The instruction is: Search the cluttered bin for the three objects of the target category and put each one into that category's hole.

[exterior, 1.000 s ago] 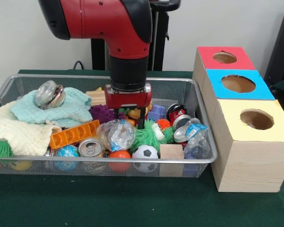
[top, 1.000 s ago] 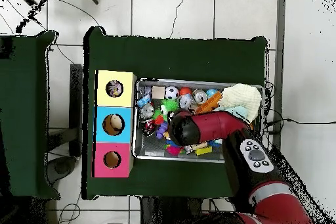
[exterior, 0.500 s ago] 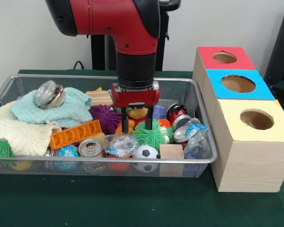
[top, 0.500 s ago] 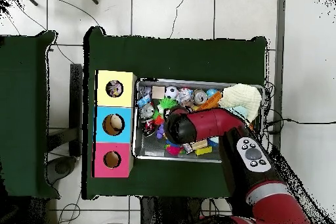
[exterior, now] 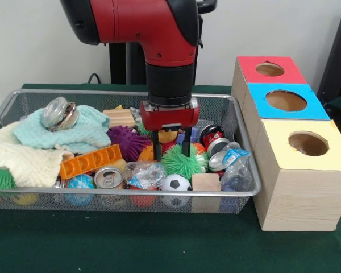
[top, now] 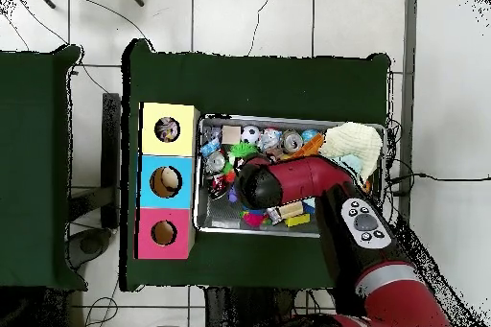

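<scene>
Front view shows the end effector (exterior: 170,144) with its two fingers apart and nothing between them, low over the green spiky ball (exterior: 181,161) in the wire bin (exterior: 247,170). Around it lie a purple spiky ball (exterior: 125,141), a soccer ball (exterior: 175,183) and a can (exterior: 108,178). Something already sits in the yellow box (top: 167,129) hole; which category is wanted cannot be told, so most sorting seems left.

A: Where is the arm (exterior: 159,34)?
B: It comes down vertically, wrist straight.
A: And the gripper (exterior: 170,149)?
B: Pointing down, its two dark fingers (exterior: 186,148) spread apart.
</scene>
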`<action>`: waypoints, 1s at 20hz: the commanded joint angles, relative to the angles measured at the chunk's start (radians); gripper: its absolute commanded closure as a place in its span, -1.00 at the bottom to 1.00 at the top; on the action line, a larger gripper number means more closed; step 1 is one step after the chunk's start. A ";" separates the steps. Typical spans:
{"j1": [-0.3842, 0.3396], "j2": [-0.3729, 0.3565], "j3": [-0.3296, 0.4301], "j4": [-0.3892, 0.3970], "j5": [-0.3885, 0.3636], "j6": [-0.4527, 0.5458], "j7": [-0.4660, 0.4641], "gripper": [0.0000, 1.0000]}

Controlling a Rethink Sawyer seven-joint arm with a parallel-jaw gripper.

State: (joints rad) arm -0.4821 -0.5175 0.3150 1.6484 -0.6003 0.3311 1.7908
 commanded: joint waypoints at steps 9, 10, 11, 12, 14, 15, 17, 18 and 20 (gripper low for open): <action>0.028 0.118 0.083 -0.052 0.011 0.047 -0.010 -1.00; 0.032 0.125 0.081 -0.060 0.010 0.046 -0.009 -1.00; 0.036 0.132 0.080 -0.068 0.009 0.046 -0.008 -1.00; 0.043 0.129 0.073 -0.067 0.012 0.035 0.006 -1.00; 0.056 0.124 0.059 -0.065 0.016 0.014 0.035 -1.00; 0.063 0.121 0.052 -0.063 0.018 0.004 0.050 -1.00; 0.096 0.097 0.020 -0.059 0.007 -0.019 0.080 1.00; 0.120 0.071 -0.007 -0.046 0.014 -0.006 0.109 1.00; 0.122 0.030 -0.015 0.003 0.037 -0.037 0.151 1.00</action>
State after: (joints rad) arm -0.4084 -0.4783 0.3127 1.6330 -0.5921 0.3313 1.7908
